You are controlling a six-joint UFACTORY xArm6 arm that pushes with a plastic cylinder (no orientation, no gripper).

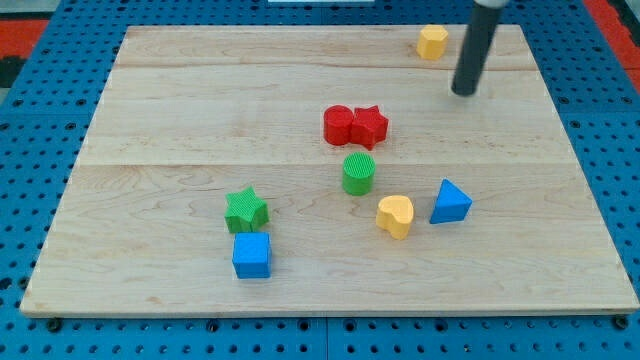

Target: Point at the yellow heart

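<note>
Nearest to the camera sits the blue cube [251, 255], toward the near left of the wooden board [150, 100], and the green star [245, 210] touches its far side. Right of them, roughly mid-board on the near half, I see the yellow heart [395, 215], with the blue triangular block [450, 202] just beside it on the right, a narrow gap between the 2. Just far-left of the heart stands the green cylinder [358, 173], upright, close by but apart from it. Farther still, 2 red blocks touch each other: a rounded red block [339, 125] on the left and a red star [370, 125] on the right. At the far edge, right of centre, rests a second yellow block [432, 42]; it is a hexagonal prism.

My tip [464, 92] is moving just over the board at the far right, just near-right of that far yellow block and well apart from the yellow heart, which lies nearer the camera and a little left of it. I have no jaws to report, only the dark rod. No brand, label or writing is readable on anything I can see. Around the board runs a blue perforated base [30, 150].
</note>
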